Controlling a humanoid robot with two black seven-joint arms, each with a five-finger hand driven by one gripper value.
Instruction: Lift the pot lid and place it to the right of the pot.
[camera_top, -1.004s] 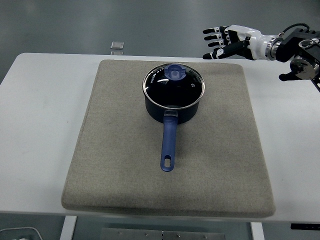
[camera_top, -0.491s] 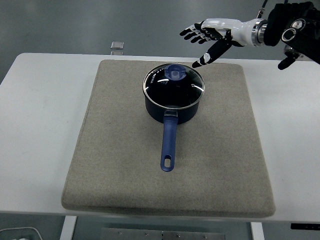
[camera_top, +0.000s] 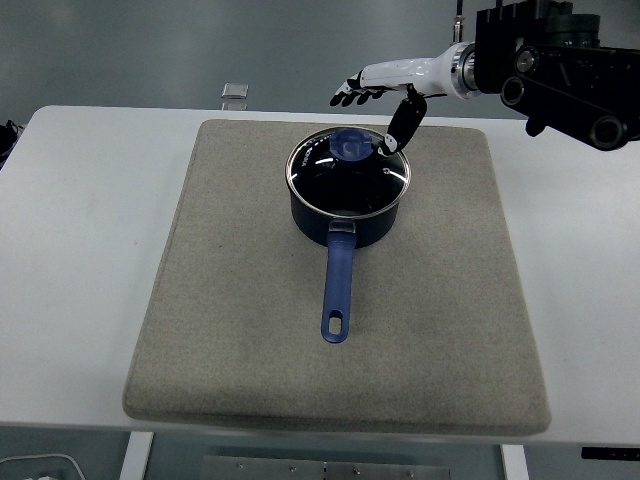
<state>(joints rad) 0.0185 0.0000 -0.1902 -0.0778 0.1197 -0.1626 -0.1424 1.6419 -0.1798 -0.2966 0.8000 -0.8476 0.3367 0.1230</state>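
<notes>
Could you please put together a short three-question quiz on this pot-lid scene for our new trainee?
1. True or false: the lid sits on the pot.
2. Which way does the pot's handle point? A) toward the table's near edge B) toward the far edge C) to the left
3. Fill in: the right hand is above the far right part of the lid, fingers ____, holding nothing.

Key:
1. True. The glass lid with its blue knob covers the pot, on the grey mat.
2. A.
3. Spread; the thumb points down beside the knob.
</notes>
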